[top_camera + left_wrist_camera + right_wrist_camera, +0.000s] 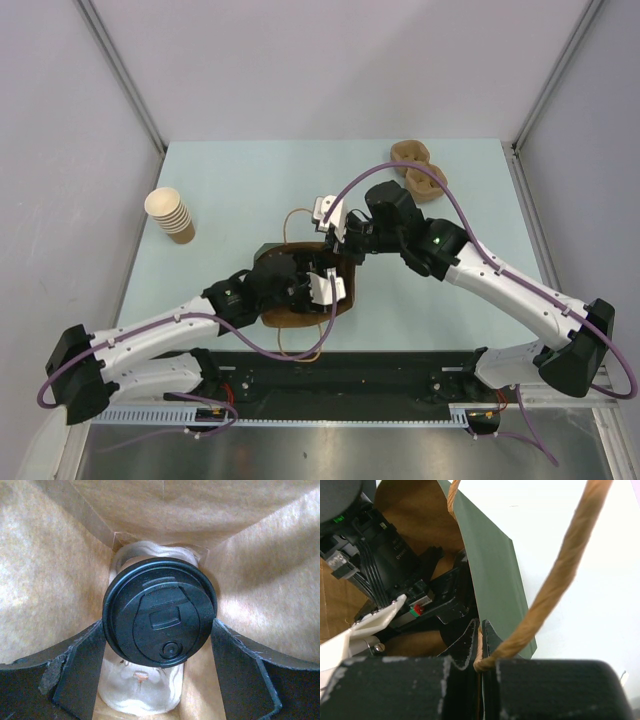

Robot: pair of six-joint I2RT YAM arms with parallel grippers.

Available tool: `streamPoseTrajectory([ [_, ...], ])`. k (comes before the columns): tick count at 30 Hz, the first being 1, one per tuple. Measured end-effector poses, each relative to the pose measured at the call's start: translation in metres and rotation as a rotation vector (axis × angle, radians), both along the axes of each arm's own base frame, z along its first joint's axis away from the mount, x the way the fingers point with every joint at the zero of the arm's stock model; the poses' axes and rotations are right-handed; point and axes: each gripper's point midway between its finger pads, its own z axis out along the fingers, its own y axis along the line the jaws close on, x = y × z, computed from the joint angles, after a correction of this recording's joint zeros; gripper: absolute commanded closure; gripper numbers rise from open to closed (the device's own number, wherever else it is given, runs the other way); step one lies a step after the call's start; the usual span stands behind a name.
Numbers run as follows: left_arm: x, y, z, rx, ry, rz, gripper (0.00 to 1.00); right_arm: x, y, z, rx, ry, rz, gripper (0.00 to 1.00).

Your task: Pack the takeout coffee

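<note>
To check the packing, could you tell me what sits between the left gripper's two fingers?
The takeout coffee, black lid up, sits between the fingers of the left gripper inside the paper bag, as the left wrist view shows.

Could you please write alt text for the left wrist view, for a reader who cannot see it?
A black-lidded coffee cup, seen from above, is deep inside a brown paper bag, gripped at its lid rim between the left gripper's two black fingers. The bag's creased walls and a clear container under the cup fill the rest of the frame.
</note>
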Motion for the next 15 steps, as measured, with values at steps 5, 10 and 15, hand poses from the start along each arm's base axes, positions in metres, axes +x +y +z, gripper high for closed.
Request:
streamPoseTrajectory([
  [5,0.002,-0.002,-0.004,0.010,0.006,0.001,1.00,-0.001,0.001,0.001,0.008,0.005,0.005,1.00],
  [10,0.003,-0.004,-0.011,0.031,0.023,0.003,1.00,0.000,0.000,0.001,0.010,0.007,0.003,1.00],
  [15,0.005,-0.005,-0.016,0.049,0.046,0.020,1.00,0.001,0.000,0.002,0.014,0.013,0.008,1.00],
])
